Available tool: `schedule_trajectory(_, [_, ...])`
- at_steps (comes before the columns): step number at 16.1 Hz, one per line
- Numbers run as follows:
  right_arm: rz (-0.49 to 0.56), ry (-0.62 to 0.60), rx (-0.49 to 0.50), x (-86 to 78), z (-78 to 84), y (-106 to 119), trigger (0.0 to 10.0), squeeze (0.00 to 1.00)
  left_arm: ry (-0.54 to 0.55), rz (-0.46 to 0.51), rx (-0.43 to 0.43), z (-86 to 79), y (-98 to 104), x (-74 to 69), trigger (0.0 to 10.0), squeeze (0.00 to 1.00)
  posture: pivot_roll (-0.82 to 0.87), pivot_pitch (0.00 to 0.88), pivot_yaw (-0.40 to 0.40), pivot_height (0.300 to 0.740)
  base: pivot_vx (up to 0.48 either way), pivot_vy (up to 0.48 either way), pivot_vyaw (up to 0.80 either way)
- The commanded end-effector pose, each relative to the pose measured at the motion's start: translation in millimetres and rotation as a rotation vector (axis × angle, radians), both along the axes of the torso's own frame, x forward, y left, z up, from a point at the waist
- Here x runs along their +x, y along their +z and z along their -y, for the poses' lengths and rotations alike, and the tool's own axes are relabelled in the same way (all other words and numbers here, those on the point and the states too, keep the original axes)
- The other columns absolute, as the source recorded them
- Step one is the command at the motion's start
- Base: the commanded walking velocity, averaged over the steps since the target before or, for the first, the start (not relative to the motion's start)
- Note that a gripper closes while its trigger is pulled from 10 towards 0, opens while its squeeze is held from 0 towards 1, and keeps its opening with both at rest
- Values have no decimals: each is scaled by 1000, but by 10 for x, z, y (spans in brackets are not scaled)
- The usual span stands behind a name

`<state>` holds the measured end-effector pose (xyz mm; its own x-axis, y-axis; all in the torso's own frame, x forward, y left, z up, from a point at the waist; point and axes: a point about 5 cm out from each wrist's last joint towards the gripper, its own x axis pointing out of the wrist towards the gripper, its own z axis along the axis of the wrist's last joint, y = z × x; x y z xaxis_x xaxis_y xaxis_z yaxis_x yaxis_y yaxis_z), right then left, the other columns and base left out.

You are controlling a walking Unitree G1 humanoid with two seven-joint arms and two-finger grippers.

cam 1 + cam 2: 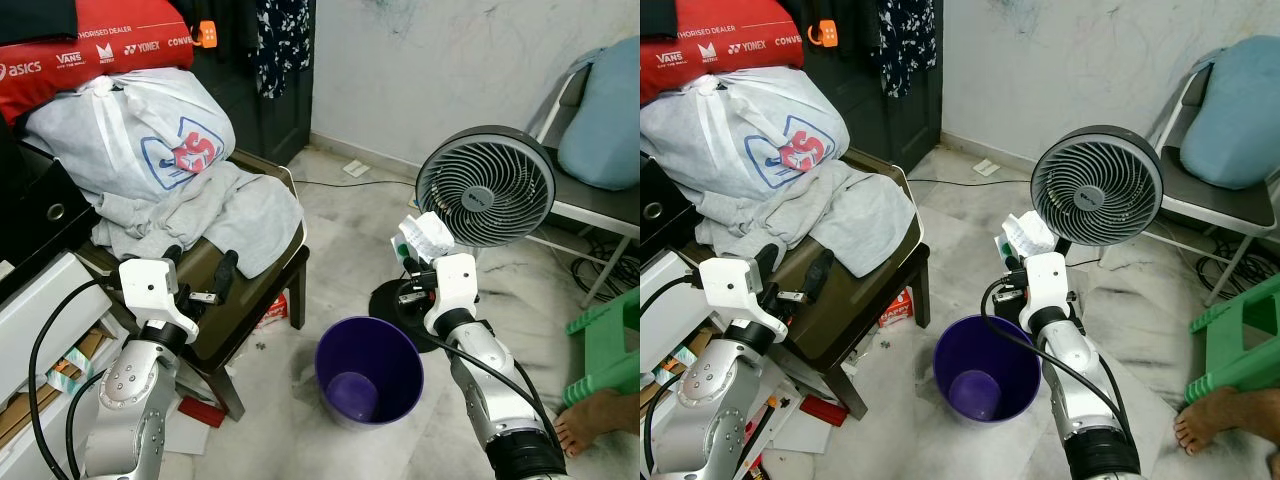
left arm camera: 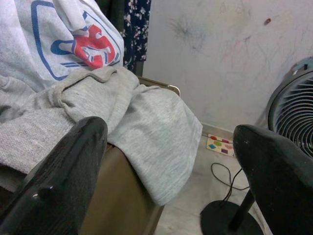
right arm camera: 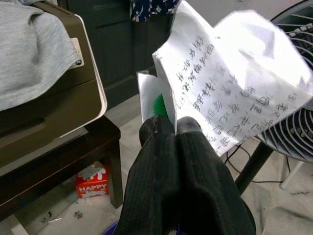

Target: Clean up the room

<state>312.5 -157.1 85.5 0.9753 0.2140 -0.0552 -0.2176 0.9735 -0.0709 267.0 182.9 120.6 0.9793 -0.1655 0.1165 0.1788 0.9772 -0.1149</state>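
Note:
My right gripper (image 1: 412, 250) is shut on a crumpled white paper (image 1: 427, 232) with handwritten text and a green patch, held up in front of the fan, above and just behind the far right rim of the purple bin (image 1: 369, 370). In the right wrist view the paper (image 3: 230, 93) sticks up past the closed fingers (image 3: 171, 161). My left gripper (image 1: 203, 268) is open, its two fingers spread near the grey cloth (image 1: 215, 215) that hangs over the brown suitcase. The bin stands open on the floor between my arms.
A grey standing fan (image 1: 486, 186) is right behind my right gripper. A dark table with a brown suitcase on it at left carries a white bag (image 1: 130, 135) and clothes. A red carton (image 1: 274, 310) lies under it. A green stool (image 1: 606, 345) and a person's foot (image 1: 590, 420) are at right.

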Motion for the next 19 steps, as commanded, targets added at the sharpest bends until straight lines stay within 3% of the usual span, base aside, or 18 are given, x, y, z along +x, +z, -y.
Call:
schedule_trajectory(1, [10,-11,-4,17,27,23,10000,0,-11,-2,6,1,1,2,10000,0,8,81,-12,740,322,0,0])
schedule_trajectory(19, [10,-13,-9,21,25,14,10000,0,-34,-2,18,30,-3,7,10000,0,6,70,-9,740,336,0,0])
